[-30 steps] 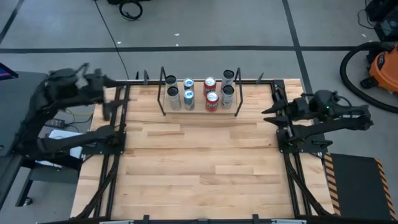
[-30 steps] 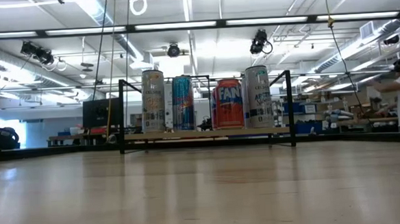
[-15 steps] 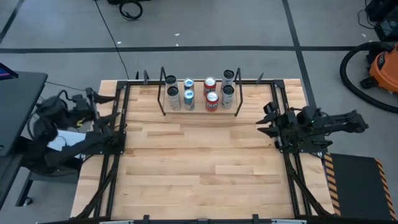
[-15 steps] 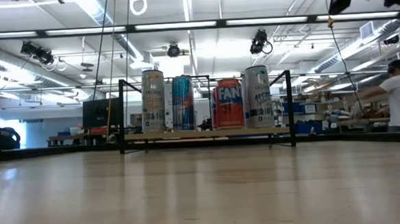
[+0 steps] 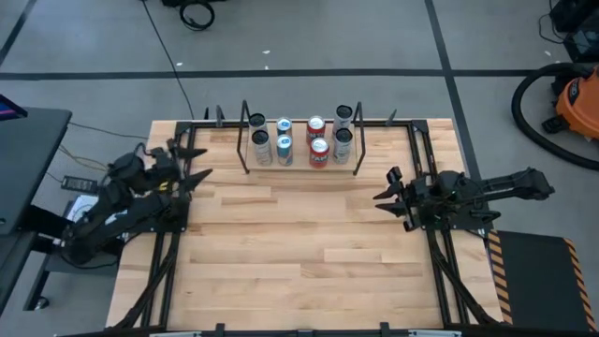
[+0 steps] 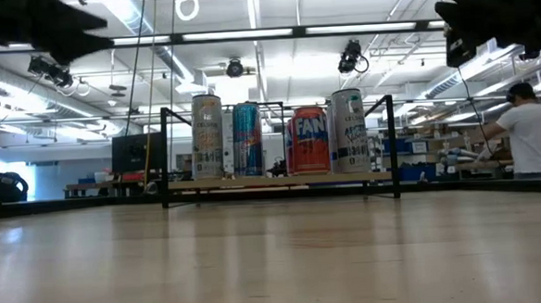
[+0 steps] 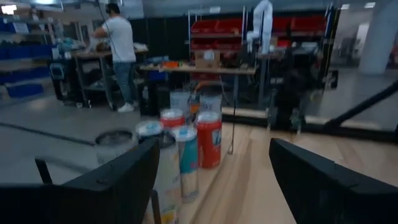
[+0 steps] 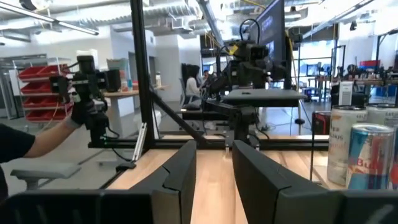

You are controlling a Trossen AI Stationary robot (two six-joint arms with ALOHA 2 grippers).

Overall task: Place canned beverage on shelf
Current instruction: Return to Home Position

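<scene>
Table (image 5: pixel 299 245), rear-edge shelf (image 5: pixel 298 166), left tool (image 5: pixel 196 166), right tool (image 5: pixel 382 188)

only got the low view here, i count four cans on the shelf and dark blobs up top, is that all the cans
Observer: No. The high view shows eight cans on the shelf, in two rows of four. The back row is hidden behind the front row in your view.
Operator: ok where are the arms then
Observer: The left claw is over the left edge of the table and the right claw is over its right side. Both are apart from the shelf.
Operator: either one holding anything
Observer: No. The wrist views show the left claw open and the right claw partly shut, with nothing in them.
</scene>
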